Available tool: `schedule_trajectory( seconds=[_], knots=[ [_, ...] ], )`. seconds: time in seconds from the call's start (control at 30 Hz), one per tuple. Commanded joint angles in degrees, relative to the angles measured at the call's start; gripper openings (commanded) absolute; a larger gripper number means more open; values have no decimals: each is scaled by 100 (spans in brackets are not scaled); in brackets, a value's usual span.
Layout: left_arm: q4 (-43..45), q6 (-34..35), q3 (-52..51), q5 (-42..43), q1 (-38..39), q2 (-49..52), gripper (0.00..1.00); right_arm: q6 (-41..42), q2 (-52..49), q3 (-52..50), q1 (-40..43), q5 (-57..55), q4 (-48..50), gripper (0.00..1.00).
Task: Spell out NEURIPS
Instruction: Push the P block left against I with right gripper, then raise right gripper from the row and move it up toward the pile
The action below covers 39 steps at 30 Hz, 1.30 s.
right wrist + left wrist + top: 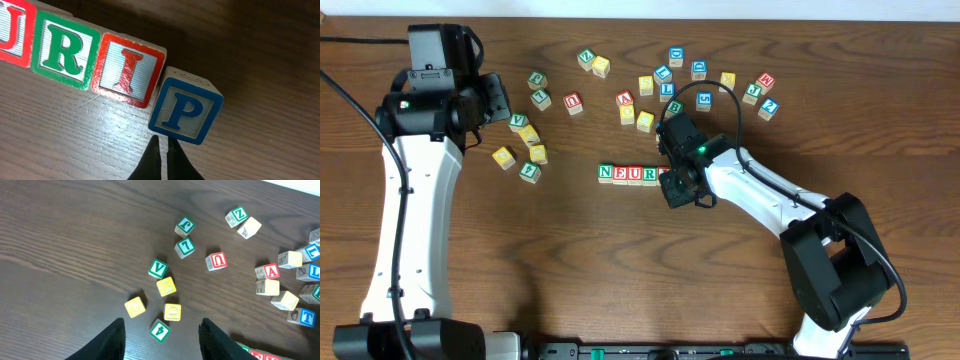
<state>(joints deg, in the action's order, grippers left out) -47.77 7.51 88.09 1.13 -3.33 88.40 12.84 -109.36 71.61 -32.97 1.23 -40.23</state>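
Note:
A row of cubes reading N, E, U, R (628,174) lies at mid-table, and its right end is hidden under my right gripper (675,185). Close up in the right wrist view, the green R (65,52) and the red I (129,67) stand in line. The blue P (186,110) sits at the row's right end, turned slightly askew, with a corner against the I. My right gripper (164,145) is shut and empty, its tips at the P's near edge. My left gripper (162,340) hangs open over a green cube (160,330). I cannot pick out an S cube.
Several loose cubes lie at the left (525,140), and more are scattered along the back (670,85). A red cube (217,261) sits alone between the two groups. The right arm (770,190) stretches in from the front right.

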Motion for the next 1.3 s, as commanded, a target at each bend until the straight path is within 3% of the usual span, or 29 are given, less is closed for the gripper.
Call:
schedule_trajectory(
  seconds=[0.0, 0.9, 1.1, 1.27],
  knots=[
    [-13, 28, 116, -33, -24, 33, 47, -96, -48, -17, -11, -111, 24, 2],
    [-13, 28, 116, -33, -24, 33, 47, -332, -48, -15, 31, -129, 173, 1],
    [-13, 28, 116, -33, -24, 33, 47, -315, 490, 385, 42, 87, -352, 1],
    [-13, 28, 116, -33, -24, 33, 47, 887, 911, 446, 236, -374, -422, 2]
  ],
)
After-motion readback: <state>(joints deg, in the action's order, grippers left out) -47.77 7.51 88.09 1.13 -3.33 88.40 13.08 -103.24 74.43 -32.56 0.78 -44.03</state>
